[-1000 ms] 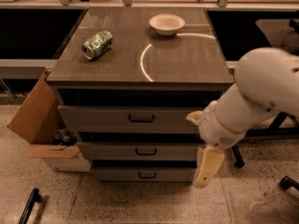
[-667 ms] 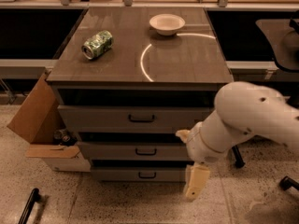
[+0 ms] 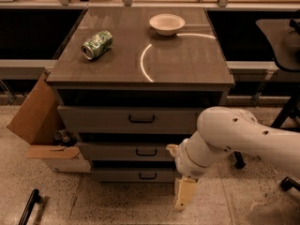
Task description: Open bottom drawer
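The bottom drawer (image 3: 126, 174) is the lowest, narrowest grey front of three, shut, with a small black bar handle (image 3: 147, 176) at its centre. Above it are the mid-sized drawer (image 3: 122, 151) and the tallest top drawer (image 3: 117, 119), both shut. My white arm (image 3: 234, 137) comes in from the right and bends down in front of the cabinet's lower right. My gripper (image 3: 184, 196) hangs cream-coloured below the wrist, pointing at the floor. It is to the right of the bottom drawer's handle and a little lower, apart from it.
On the cabinet top (image 3: 187, 64) lie a green can (image 3: 97, 44) on its side and a white bowl (image 3: 167, 24). An open cardboard box (image 3: 40, 125) stands at the cabinet's left. A black chair base (image 3: 281, 125) is at the right. A black bar (image 3: 29, 206) lies on the floor.
My arm has swung left and down across the drawer fronts, bringing the gripper lower and closer to the bottom drawer's handle. The drawers have not moved.
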Tool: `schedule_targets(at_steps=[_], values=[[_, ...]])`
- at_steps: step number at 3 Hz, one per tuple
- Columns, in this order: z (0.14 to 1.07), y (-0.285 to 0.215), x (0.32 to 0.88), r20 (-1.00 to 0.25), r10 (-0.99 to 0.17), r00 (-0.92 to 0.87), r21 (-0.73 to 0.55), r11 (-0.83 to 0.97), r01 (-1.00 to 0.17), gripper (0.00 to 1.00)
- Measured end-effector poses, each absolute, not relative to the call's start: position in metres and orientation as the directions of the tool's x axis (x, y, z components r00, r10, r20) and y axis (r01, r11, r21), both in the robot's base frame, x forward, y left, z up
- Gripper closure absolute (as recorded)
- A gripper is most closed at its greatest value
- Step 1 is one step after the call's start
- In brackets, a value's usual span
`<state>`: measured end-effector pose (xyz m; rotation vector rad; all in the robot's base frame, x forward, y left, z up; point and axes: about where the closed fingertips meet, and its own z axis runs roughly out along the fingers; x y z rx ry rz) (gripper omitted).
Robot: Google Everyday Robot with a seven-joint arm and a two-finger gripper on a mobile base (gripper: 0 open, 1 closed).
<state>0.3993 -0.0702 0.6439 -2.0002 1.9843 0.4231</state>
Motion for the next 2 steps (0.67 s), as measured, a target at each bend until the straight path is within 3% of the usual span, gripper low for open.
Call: schedule_targets(at_steps=[2], values=[[0.547,-0.06,0.412,-0.45,-0.891,0.062,-0.039,-0.05,-0.998,0.0]])
